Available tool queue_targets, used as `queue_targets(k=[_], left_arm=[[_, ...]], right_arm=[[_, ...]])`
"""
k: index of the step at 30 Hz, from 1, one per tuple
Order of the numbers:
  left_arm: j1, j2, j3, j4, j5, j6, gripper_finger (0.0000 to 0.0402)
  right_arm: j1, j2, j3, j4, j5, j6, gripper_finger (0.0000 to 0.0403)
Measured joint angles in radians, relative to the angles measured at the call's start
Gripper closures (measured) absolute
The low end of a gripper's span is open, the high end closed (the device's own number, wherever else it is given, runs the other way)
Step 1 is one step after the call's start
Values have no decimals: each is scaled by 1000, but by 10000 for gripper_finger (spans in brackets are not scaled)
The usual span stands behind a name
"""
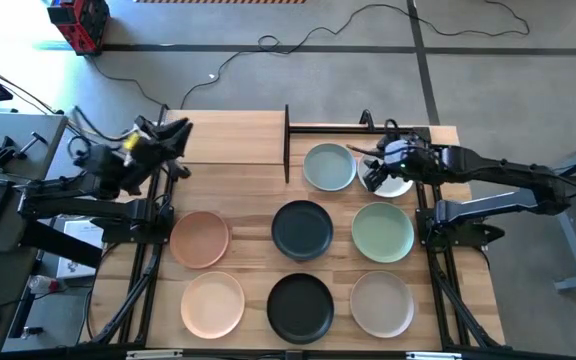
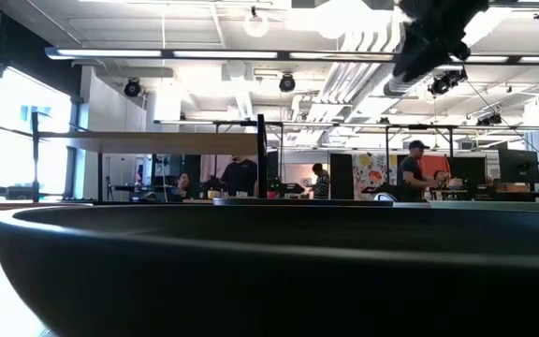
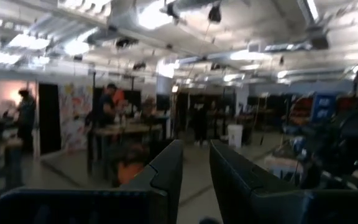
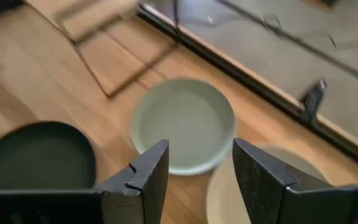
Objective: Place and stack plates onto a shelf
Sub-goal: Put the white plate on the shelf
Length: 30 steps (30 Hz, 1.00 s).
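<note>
Plates (image 1: 303, 229) lie unstacked; we hold our right gripper (image 4: 194, 171) parted above the white plate (image 4: 253, 186), beside the blue-grey plate (image 4: 183, 123), ready to grasp; left gripper (image 3: 196, 168) waits parted.

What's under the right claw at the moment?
The right claw, open, hangs over the white plate, beside the pale blue-grey plate. Most of the white plate is covered by the arm; no plate sits on the shelf.

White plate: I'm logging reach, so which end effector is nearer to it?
Right. The right end effector hangs over the white plate; the left end effector is across the table, by the shelf.
</note>
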Motion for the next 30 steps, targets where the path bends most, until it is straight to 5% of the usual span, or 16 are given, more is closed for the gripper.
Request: queue_targets(k=[14, 30], left_arm=[[57, 198, 0, -151, -31, -244, 330], [141, 396, 0, -212, 31, -428, 330]], right_arm=[[-168, 181, 0, -114, -168, 22, 243], [-238, 368, -45, -157, -200, -7, 243]])
